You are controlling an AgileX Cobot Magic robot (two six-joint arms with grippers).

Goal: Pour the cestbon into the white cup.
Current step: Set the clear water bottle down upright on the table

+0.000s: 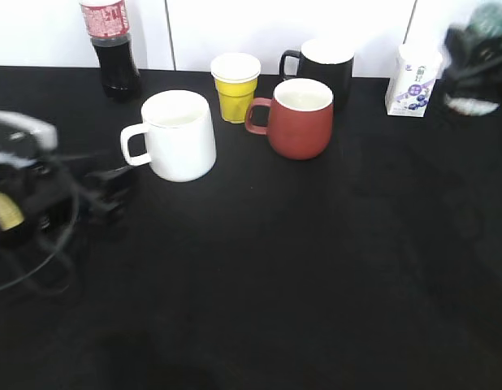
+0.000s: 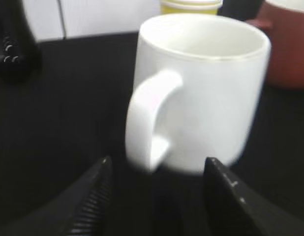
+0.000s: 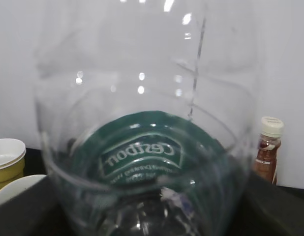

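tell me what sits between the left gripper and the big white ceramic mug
Nothing: in the left wrist view only bare black tabletop separates the left gripper from the large white ceramic mug, whose loop handle faces the open jaws.

The left gripper sits low at the left, its two black fingers spread wide apart with nothing between them, while the right gripper hangs blurred at the far right, raised, its jaws hidden in every view.
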